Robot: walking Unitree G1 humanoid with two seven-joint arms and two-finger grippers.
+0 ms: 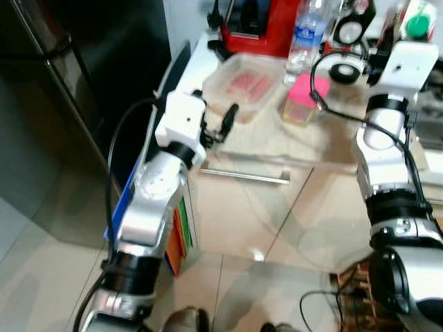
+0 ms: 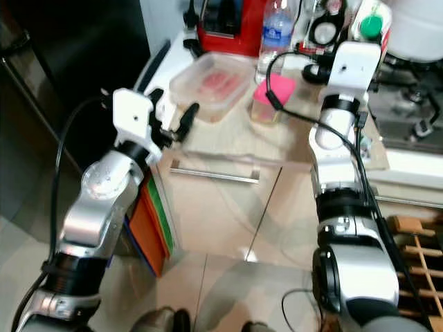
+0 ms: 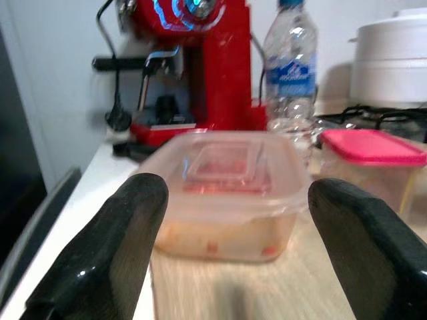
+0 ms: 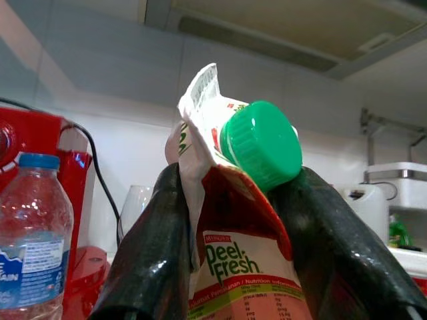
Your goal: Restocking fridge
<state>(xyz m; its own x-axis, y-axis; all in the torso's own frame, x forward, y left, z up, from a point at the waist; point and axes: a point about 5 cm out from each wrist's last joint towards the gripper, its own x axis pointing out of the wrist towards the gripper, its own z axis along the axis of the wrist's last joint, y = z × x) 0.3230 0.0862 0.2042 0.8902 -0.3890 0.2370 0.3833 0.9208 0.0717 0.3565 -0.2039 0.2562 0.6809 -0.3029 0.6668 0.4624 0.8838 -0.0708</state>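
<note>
Two items are getting your attention at this moment, and neither is in the fridge yet. Your right gripper (image 4: 233, 267) is clenching a juice carton (image 4: 233, 220) with a green cap (image 4: 261, 143), its two black fingers pressing either side of the folded top, and you are holding it raised above the back of the counter (image 1: 256, 149), near the water bottle (image 1: 305, 34) and the red coffee machine (image 1: 259, 24). Your left gripper (image 3: 230, 240) is hovering with its fingers spread wide, released and gripping nothing, lined up with the clear lidded food container (image 3: 230, 193) that is sitting on the counter just ahead of it; the fingertips are flanking it in the wrist view but do not appear to be touching it. Just beside that container, a smaller tub with a pink lid (image 1: 304, 93) is waiting too. To your left, the dark fridge (image 1: 76, 83) is looking closed, so I judge the restocking as barely begun: the carton is in hand, but you are still facing the job of opening the door, placing the carton inside, and then moving the container, the tub and probably the bottle.
</note>
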